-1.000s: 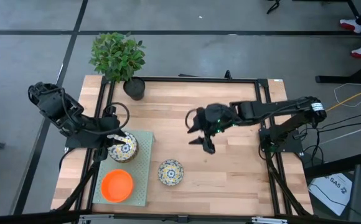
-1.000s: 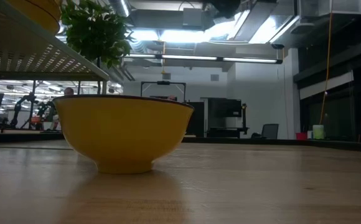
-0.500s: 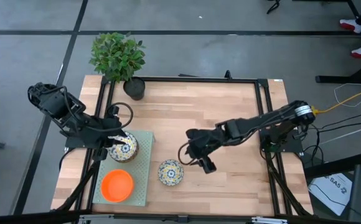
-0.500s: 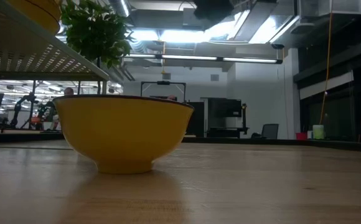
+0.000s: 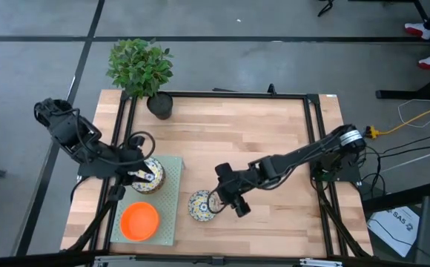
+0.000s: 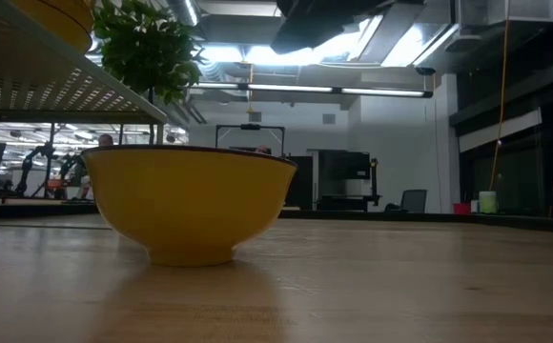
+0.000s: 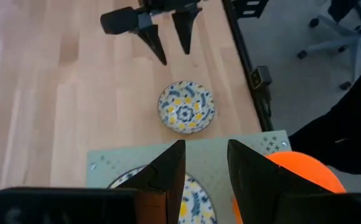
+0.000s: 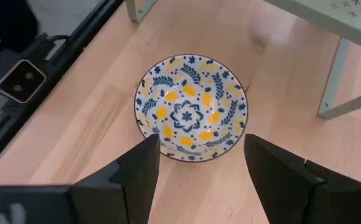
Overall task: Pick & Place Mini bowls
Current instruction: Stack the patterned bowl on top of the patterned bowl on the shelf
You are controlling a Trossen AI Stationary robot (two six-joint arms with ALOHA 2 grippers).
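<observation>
Right gripper (image 5: 226, 205): fingers spread wide, well above the table just beside the floral bowl on the wood (image 5: 203, 205), on that bowl's right in the high view. Not gripping it.
Left gripper (image 5: 142, 172): over the pale green raised tray (image 5: 172, 194), at the floral bowl on the tray (image 5: 150, 175); fingers apart, holding nothing.
Orange bowl (image 5: 139, 221): on the tray's near end, untouched.
Plant pot (image 5: 159, 104): black, leafy plant, back-left corner of the table (image 5: 274, 133).
Right wrist view only: floral bowl on the wood (image 8: 191, 107) upright and empty between the two spread fingers (image 8: 137, 174), fingertips well above its near rim, no contact seen. A tray leg stands beside it.
Left wrist view only: left fingers (image 7: 168, 168) parted with a clear gap, above the tray bowl's rim; right gripper (image 7: 168, 38) seen farther off, open, pointing at the bowl on the wood; orange bowl edge (image 7: 292, 168) to one side.
Low view only: the bowl's outside (image 6: 189, 202) is plain yellow, sitting flat on the wood; dark arm part overhead at top; tray edge and plant at upper left.
Change since 1.0 s ago: right arm has stretched from table centre toward the bowl on the wood and come down closer to it; gripper was open then too.
Left arm: barely shifted, same spot over the tray bowl.
Bowls: all three in the same places.
</observation>
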